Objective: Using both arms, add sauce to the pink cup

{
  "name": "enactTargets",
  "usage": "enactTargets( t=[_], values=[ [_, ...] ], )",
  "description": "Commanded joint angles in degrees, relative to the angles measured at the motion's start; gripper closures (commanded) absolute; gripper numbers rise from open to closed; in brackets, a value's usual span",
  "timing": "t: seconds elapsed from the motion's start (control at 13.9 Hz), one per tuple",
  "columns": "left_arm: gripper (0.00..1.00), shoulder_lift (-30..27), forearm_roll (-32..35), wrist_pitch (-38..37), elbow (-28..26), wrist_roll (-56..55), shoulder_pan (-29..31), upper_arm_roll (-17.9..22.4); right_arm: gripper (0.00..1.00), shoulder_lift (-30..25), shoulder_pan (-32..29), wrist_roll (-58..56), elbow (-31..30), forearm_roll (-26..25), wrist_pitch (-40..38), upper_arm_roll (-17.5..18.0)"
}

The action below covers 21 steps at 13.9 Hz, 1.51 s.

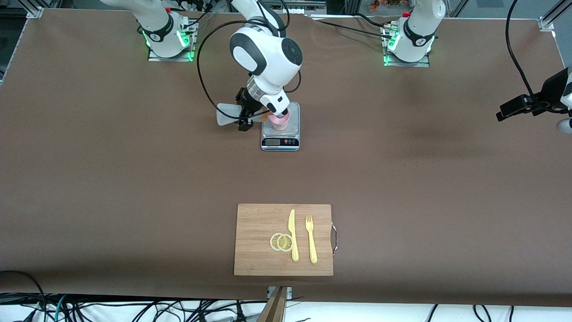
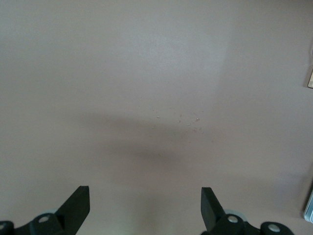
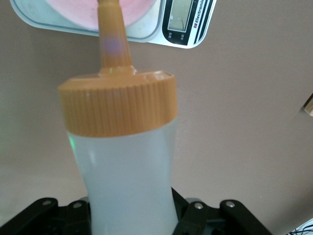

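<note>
Orange-capped sauce [image 3: 122, 161] gripped by right tool [image 1: 245, 117] | scale [image 3: 188, 22] reads "Electronic" | left tool [image 2: 145, 208] open

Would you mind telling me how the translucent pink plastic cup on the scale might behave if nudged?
The translucent pink plastic cup looks light, so it would probably slide on the smooth scale. Being small and tapered, it may tip easily.

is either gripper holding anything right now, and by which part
The right gripper holds the translucent whitish squeeze bottle with an orange nozzle cap by the middle of its body, tipped toward the pale pink plastic cup. The left gripper is open, holding nothing.
</note>
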Motion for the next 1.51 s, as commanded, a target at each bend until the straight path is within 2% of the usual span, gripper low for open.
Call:
enactTargets(
  t=[0.0, 1.44],
  values=[
    [0.00, -0.4, -1.9, -0.4, -0.3, 0.3, -0.2, 0.2, 1.00, 0.7, 0.8, 1.0, 1.9, -1.0, -2.2, -0.5],
    [0.00, 0.1, -1.9, 0.1, 0.0, 0.1, -0.3, 0.2, 1.00, 0.7, 0.4, -1.4, 2.1, -1.2, -2.3, -0.7]
  ],
)
